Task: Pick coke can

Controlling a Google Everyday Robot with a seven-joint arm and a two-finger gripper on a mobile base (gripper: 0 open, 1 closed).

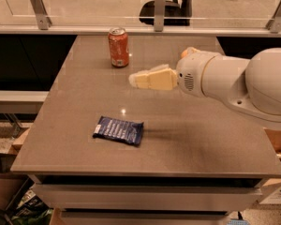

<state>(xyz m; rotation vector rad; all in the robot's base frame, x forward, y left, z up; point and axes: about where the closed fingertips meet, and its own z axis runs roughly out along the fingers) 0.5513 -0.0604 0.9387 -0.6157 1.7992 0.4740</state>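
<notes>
The coke can (118,47), red-orange with a silver top, stands upright on the far left-centre part of the grey table (84,102). My gripper (136,79) hangs above the table's middle, pointing left. It sits to the right of the can and nearer to the camera, apart from it and holding nothing. The white arm behind it comes in from the right edge of the view.
A flat dark-blue snack packet (119,130) lies on the table's near left part. An orange fruit (189,51) peeks out behind the arm's wrist. A glass railing with metal posts (159,8) runs behind the table, and an office chair stands beyond it.
</notes>
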